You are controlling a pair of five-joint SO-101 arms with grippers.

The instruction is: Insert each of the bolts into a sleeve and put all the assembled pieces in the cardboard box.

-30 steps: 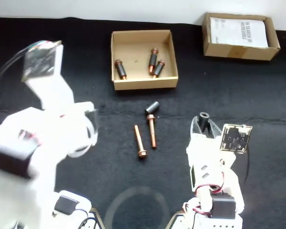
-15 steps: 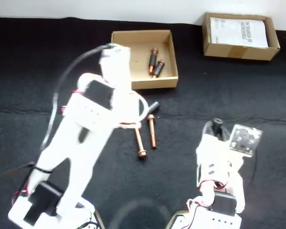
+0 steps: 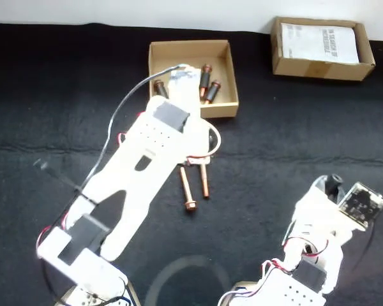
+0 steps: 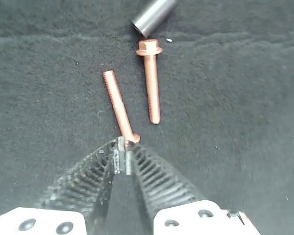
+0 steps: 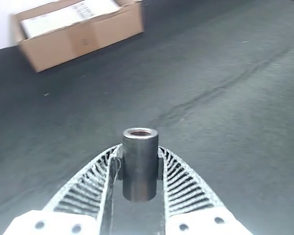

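Note:
Two copper bolts (image 4: 120, 105) (image 4: 151, 83) lie side by side on the black mat, and a loose grey sleeve (image 4: 153, 14) lies just beyond the second bolt's head. In the high view the bolts (image 3: 186, 188) (image 3: 204, 178) show beside my left arm, which stretches over them toward the cardboard box (image 3: 190, 111). My left gripper (image 4: 123, 147) hangs shut and empty above the first bolt's head. Three assembled pieces (image 3: 206, 76) lie in the box. At the front right, my right gripper (image 5: 139, 169) is shut on an upright grey sleeve (image 5: 139, 161), seen from above as a dark sleeve (image 3: 332, 182).
A second cardboard box (image 3: 322, 48) with a printed sheet inside stands at the back right, and my right wrist sees that box (image 5: 78, 29) far off. Black mat (image 3: 293, 140) covers the table between the arms.
My left arm has swung from the left side across the table to above the bolts. My right arm has drawn back toward the front right with the sleeve still held.

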